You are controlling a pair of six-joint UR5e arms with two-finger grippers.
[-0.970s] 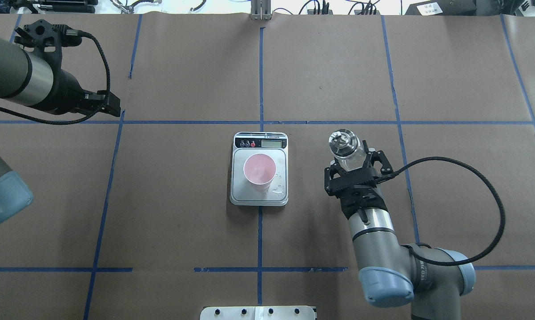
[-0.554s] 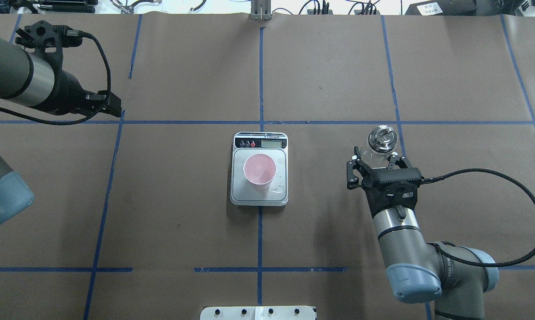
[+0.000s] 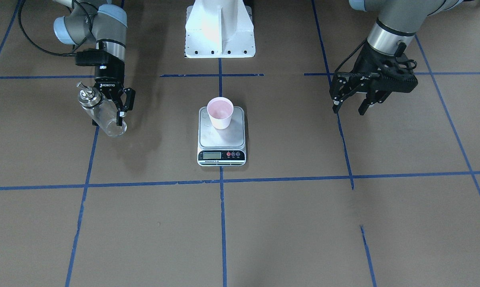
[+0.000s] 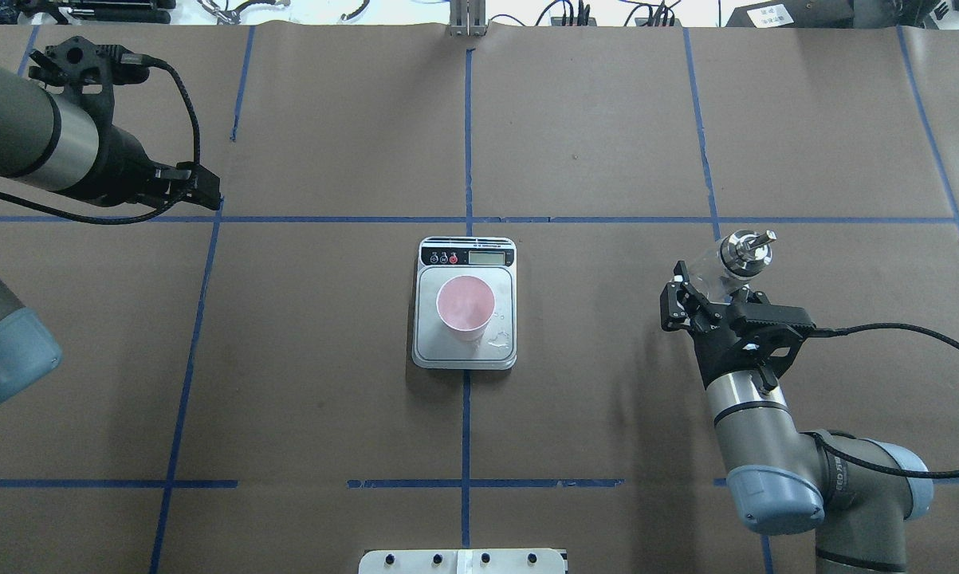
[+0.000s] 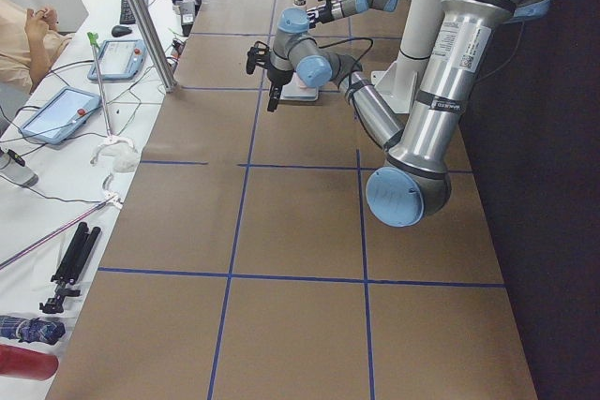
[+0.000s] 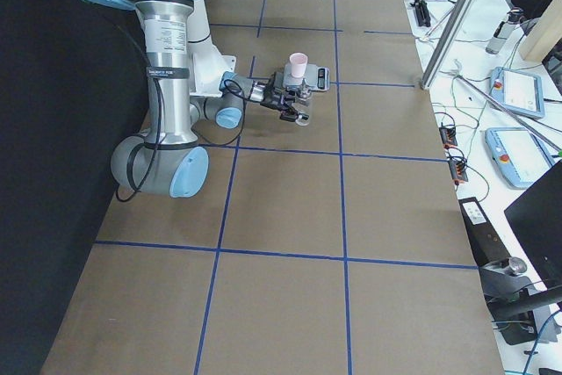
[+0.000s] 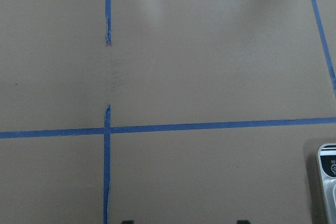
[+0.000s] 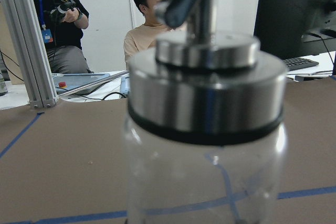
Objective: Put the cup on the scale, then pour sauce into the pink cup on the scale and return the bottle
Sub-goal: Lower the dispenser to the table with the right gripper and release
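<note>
right gripper (image 4: pixel 709 293) clamping bottle (image 4: pixel 726 267), swinging it farther from scale (image 4: pixel 427 343); cup (image 4: pixel 465 307) sitting there; returning bottle. left gripper (image 3: pixel 348 109) hanging spread, empty.

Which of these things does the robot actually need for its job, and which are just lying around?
Needed: pink cup, scale under it, glass bottle.
Lying about: tablet, folded tripod, keyboard, all off the work surface.

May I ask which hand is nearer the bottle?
Right: the right hand grips the bottle; the left hand hangs open far beyond the scale.
</note>
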